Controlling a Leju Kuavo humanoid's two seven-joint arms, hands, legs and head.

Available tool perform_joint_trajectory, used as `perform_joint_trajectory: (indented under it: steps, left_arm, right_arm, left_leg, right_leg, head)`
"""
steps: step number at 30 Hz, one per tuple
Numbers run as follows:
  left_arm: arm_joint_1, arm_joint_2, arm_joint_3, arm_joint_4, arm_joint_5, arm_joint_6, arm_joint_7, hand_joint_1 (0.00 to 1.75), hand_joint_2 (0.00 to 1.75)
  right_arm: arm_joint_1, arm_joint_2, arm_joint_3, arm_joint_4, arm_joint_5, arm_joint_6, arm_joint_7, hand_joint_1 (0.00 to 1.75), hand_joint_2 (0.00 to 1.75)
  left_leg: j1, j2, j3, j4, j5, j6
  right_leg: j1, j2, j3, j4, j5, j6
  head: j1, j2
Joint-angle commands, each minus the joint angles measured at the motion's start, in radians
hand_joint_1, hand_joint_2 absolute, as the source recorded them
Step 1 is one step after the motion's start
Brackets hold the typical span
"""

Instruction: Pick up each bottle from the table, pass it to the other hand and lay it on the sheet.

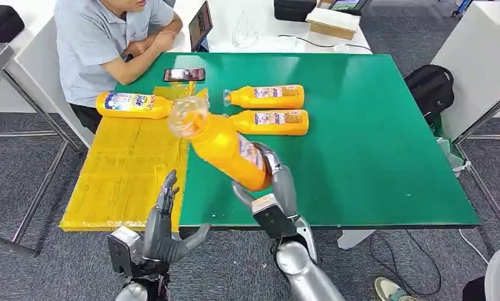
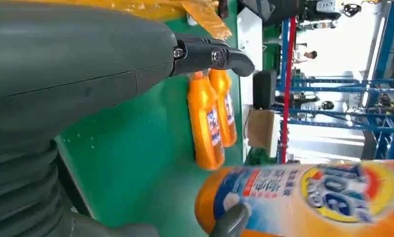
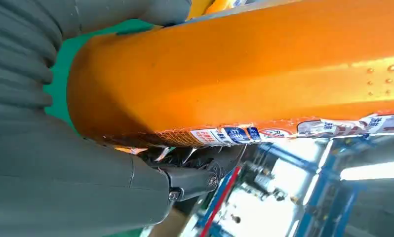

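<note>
While the right hand (image 1: 274, 182) grips the held bottle (image 1: 225, 147) around its base end, the bottle sits in the air above the table's (image 1: 373, 163) near edge, tilted, with its clear cap end (image 1: 186, 116) pointing away from the robot and over the sheet's (image 1: 125, 169) edge. In the right wrist view the fingers (image 3: 195, 180) wrap the orange body (image 3: 244, 74) just beside the label seam.

Left hand (image 1: 163, 235) is empty, fingers spread and raised, above the table's near edge and just beside the sheet's near corner. Not touching the bottle.

Handling, as judgement:
- Rigid plastic, probably full, so moderately heavy; held by the base it levers hard on the wrist.
- Glossy film label looks slick; the bare orange plastic likely grips better.
- Round body will roll once laid down; the sheet looks wrinkled, which may damp that.
- Not fragile, but the cap end is narrow and a poor place to clamp.
- Best take for the left hand: mid-body, between the cap end and the right hand, fingers around the full girth, before the right lets go.

Count:
- Bottles: four. One held, one lying on the sheet's far edge (image 1: 133, 104), two lying side by side on the table (image 1: 267, 96) (image 1: 272, 121) beyond the held bottle, apart from the sheet.
- Sheets: one, yellow, on the table's left part.
- Also a phone (image 1: 184, 74) on the table's far edge and a person (image 1: 103, 44) seated beyond it.
</note>
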Motion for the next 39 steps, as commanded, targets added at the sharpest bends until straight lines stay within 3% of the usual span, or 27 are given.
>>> perform_joint_trajectory:
  steps: [1,19,25,29,39]
  left_arm:
    - [-0.056,-0.027,-0.011,0.074,0.042,-0.031,-0.014,0.0,1.75]
    - [-0.123,-0.02,-0.083,0.116,0.158,-0.034,-0.058,0.0,1.75]
    - [-0.23,-0.042,-0.213,0.261,0.23,-0.023,-0.021,0.0,1.75]
    - [-0.267,-0.047,-0.271,0.316,0.26,-0.01,0.003,0.0,1.75]
    - [-0.247,-0.015,-0.312,0.267,0.315,0.002,-0.021,0.0,1.75]
  right_arm:
    - [-0.034,-0.006,0.164,0.032,-0.032,0.007,-0.034,1.75,1.75]
    - [-0.049,-0.016,0.231,0.113,-0.083,-0.01,-0.057,1.75,1.75]
    - [0.028,-0.071,0.158,0.052,-0.146,-0.03,-0.08,1.75,1.75]
    - [0.068,-0.087,0.116,0.037,-0.164,-0.023,-0.082,1.75,1.75]
    - [0.033,-0.066,0.136,0.108,-0.174,0.015,-0.081,1.75,1.75]
  left_leg:
    - [0.001,0.001,0.006,-0.001,-0.003,-0.001]
    - [0.0,-0.001,0.006,-0.002,-0.002,-0.001]
    - [0.0,-0.008,0.007,-0.002,0.0,-0.001]
    - [0.0,-0.006,0.005,-0.002,0.0,0.0]
    - [0.0,0.0,0.007,-0.001,-0.003,-0.001]
  right_leg:
    - [0.001,-0.001,0.006,-0.001,-0.003,-0.002]
    - [0.001,-0.003,0.007,-0.002,-0.002,-0.002]
    - [0.001,-0.009,0.009,-0.003,-0.003,-0.002]
    - [0.0,-0.007,0.006,-0.002,-0.002,-0.001]
    - [0.0,-0.002,0.007,-0.001,-0.002,-0.002]
  head:
    - [0.0,0.0]
    - [0.0,0.0]
    - [0.0,0.0]
    - [0.0,0.0]
    - [0.0,0.0]
